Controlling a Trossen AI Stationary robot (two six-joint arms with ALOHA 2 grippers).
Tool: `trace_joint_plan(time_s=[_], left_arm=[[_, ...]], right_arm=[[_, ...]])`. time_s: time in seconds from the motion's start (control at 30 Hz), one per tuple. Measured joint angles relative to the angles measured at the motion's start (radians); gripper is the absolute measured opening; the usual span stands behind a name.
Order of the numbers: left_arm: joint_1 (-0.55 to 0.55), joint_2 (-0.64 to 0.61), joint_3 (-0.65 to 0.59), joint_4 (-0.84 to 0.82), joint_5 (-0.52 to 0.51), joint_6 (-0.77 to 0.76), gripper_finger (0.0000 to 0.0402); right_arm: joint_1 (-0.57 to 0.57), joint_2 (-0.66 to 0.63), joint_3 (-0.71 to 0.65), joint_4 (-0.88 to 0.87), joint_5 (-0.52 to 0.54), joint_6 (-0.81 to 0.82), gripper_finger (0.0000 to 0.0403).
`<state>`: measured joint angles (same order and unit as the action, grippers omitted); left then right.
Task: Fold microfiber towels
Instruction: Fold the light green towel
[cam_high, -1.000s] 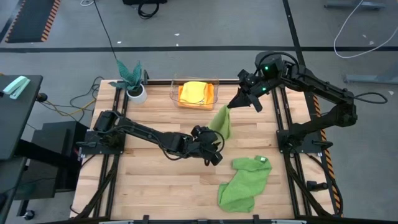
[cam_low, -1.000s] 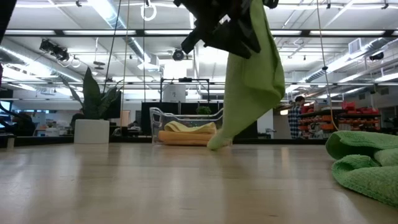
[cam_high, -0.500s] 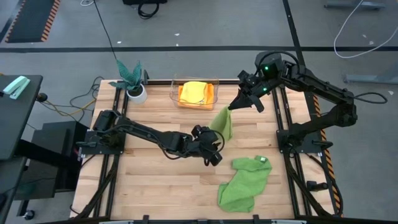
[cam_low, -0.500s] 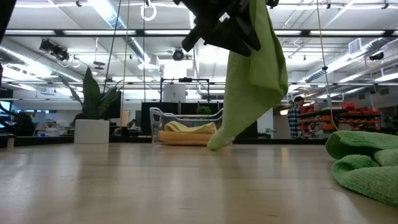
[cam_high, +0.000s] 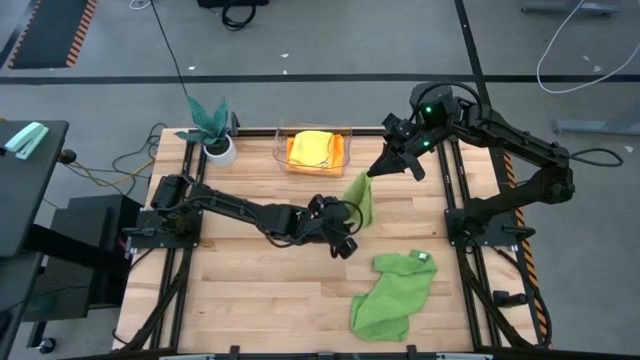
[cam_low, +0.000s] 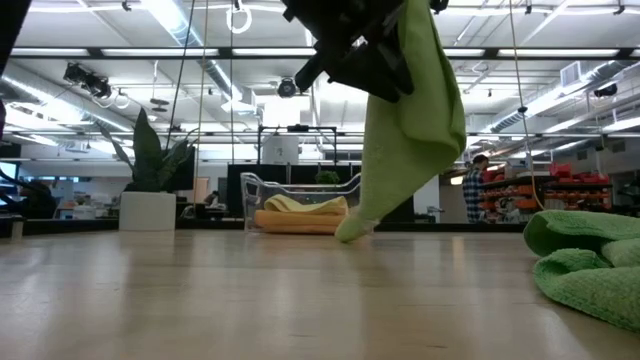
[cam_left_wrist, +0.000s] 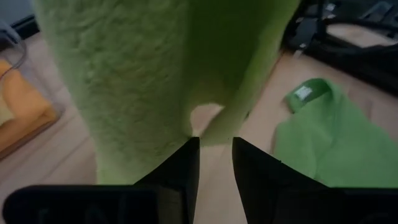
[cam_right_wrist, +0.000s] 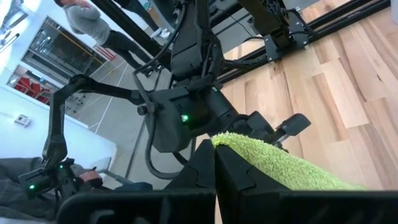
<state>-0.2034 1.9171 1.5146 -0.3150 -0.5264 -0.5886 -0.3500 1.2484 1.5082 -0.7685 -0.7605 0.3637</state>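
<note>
The right claw (cam_high: 372, 174) hangs raised, fingers pinched together on the lime towel (cam_high: 357, 199). The left claw (cam_high: 348, 228) sits just beside that towel, fingers slightly parted.

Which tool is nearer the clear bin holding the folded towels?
Right. The right tool hangs high over the table, toward the clear bin; the left tool sits farther toward the table's middle.
</note>
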Motion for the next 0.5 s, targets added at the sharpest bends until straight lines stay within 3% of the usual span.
trace_joint_plan(time_s=[0.23,0.5], left_arm=[[-0.009,0.0,0.0,-0.093,0.028,-0.002,0.0103],[0.0,0.0,0.0,0.021,0.046,0.056,0.0103]], right_arm=[[0.0,0.0,0.0,0.0,0.0,0.0,0.0],[0.0,0.0,0.0,0.0,-0.003,0.0,0.0]])
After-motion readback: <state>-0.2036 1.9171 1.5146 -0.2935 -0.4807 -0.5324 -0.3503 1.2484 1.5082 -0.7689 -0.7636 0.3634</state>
